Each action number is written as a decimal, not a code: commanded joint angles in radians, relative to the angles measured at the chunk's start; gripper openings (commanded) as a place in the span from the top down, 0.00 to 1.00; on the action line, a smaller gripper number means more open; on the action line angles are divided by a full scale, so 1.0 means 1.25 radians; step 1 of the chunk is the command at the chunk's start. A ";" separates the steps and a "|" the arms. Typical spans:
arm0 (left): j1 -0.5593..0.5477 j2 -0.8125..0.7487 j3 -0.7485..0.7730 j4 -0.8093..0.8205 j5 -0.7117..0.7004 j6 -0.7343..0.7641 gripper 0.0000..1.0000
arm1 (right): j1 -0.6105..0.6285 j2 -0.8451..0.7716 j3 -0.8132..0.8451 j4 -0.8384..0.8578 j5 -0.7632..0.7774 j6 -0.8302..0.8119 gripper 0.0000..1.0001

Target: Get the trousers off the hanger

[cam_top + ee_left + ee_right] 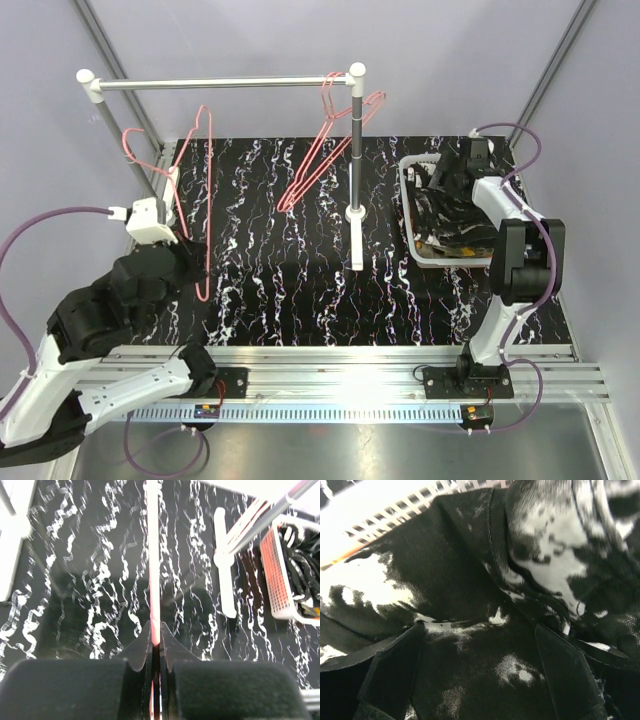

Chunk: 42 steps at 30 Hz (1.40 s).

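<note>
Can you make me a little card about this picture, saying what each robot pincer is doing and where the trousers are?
Left pincer: shut on a bare pink hanger
Right pincer: open, close over the black-and-white trousers
Trousers' place: inside the white basket, on the right side of the table
Rail: other pink hangers at its right end, with nothing on them

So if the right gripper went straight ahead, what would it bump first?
The black-and-white trousers in the white basket, right in front of the right gripper. Probably very close; depth is unclear.
</note>
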 commanded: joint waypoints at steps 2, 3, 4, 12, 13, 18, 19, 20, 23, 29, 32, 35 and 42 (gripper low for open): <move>-0.003 0.024 0.088 -0.020 -0.058 0.065 1.00 | -0.025 0.028 -0.045 -0.030 -0.004 0.047 0.00; -0.003 0.029 0.097 -0.029 -0.053 0.078 1.00 | -0.025 0.020 -0.037 -0.038 0.001 0.045 0.01; -0.003 0.034 0.103 -0.034 -0.048 0.082 1.00 | -0.025 -0.017 -0.032 -0.041 0.002 0.045 0.01; -0.003 0.090 0.147 -0.032 -0.007 0.130 1.00 | -0.025 -0.279 0.069 -0.146 0.072 0.035 0.01; -0.003 0.098 0.149 -0.030 -0.003 0.130 1.00 | -0.025 -0.298 0.080 -0.158 0.076 0.031 0.01; -0.003 0.161 0.184 -0.041 0.000 0.135 1.00 | -0.025 -0.426 0.073 -0.222 -0.027 0.013 0.01; -0.003 0.176 0.209 -0.050 -0.002 0.131 1.00 | -0.024 -0.447 0.056 -0.227 -0.081 0.009 0.01; -0.003 0.188 0.218 -0.064 -0.003 0.129 1.00 | -0.025 -0.468 0.045 -0.230 -0.102 0.009 0.01; -0.003 0.234 0.252 -0.082 0.008 0.129 1.00 | -0.025 -0.560 -0.011 -0.222 -0.157 0.015 0.00; -0.002 0.305 0.274 -0.006 0.040 0.193 1.00 | -0.025 -0.713 -0.106 -0.179 -0.298 0.049 0.00; 0.001 0.364 0.293 0.043 0.056 0.228 1.00 | -0.025 -0.780 -0.142 -0.150 -0.391 0.080 0.01; 0.042 0.434 0.326 0.090 0.106 0.265 1.00 | -0.025 -0.878 -0.186 -0.120 -0.468 0.121 0.01; 0.097 0.582 0.408 0.180 0.196 0.334 1.00 | -0.025 -1.042 -0.244 -0.167 -0.444 0.148 0.00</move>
